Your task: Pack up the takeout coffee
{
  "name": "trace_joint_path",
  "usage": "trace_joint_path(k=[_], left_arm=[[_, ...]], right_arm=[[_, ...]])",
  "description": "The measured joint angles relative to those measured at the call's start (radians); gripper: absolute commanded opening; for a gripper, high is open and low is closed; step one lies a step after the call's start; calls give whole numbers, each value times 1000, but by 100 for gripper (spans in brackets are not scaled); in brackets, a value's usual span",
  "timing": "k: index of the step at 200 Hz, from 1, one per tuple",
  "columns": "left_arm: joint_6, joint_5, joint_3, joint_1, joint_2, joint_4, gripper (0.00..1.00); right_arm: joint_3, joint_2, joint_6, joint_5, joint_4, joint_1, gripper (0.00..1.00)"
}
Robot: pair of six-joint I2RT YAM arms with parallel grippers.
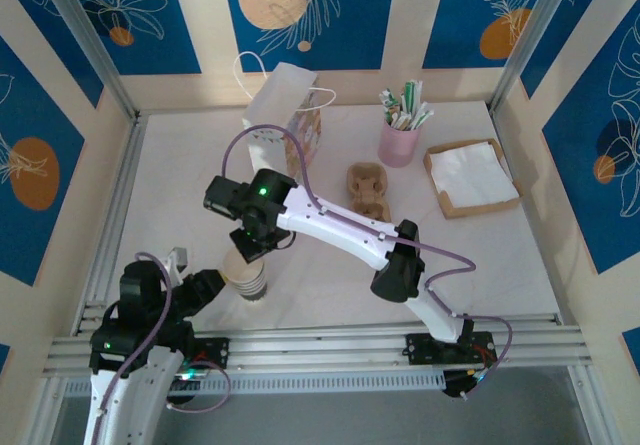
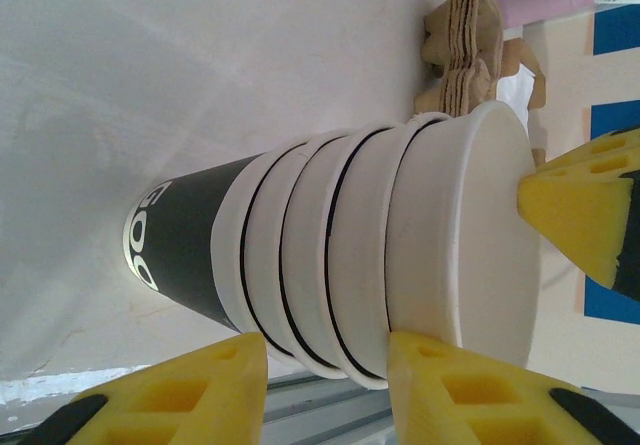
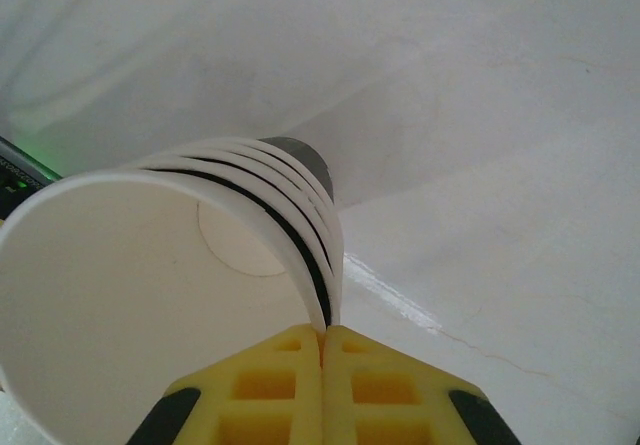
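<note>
My right tool (image 3: 324, 337) is pressed together on the top cup's (image 3: 120, 295) rim. My left tool (image 2: 326, 350) straddles the stack (image 2: 190, 245); whether it grips, I cannot tell.

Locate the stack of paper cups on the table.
In the top view the stack of paper cups stands near the near-left corner of the table, between the fingers of the left gripper, while the right gripper pinches the rim of its top cup.

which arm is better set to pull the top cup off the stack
Right. The right gripper is shut on the rim of the top cup, so it can likely lift it; the left gripper grips the stack lower, steadying it.
</note>
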Motion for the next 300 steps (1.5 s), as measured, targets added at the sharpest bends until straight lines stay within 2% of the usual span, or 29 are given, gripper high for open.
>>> trace_joint_path(k=[119,175,232,272,300], left_arm=[[-3,0,-11,0,0,22,37],[-4,5,-11,0,0,24,43],[-4,19,-11,0,0,27,43],[1,26,-7,0,0,31,56],[10,24,47,0,0,14,58]], right_arm=[[-18,-8,0,-46,29,-27,0],[-66,-40,0,-74,59,-39,0],[-99,-70,0,-94,82,-48,0],[-102,-94,0,-95,88,-55,0],[-102,-103,0,-101,103,-60,0]])
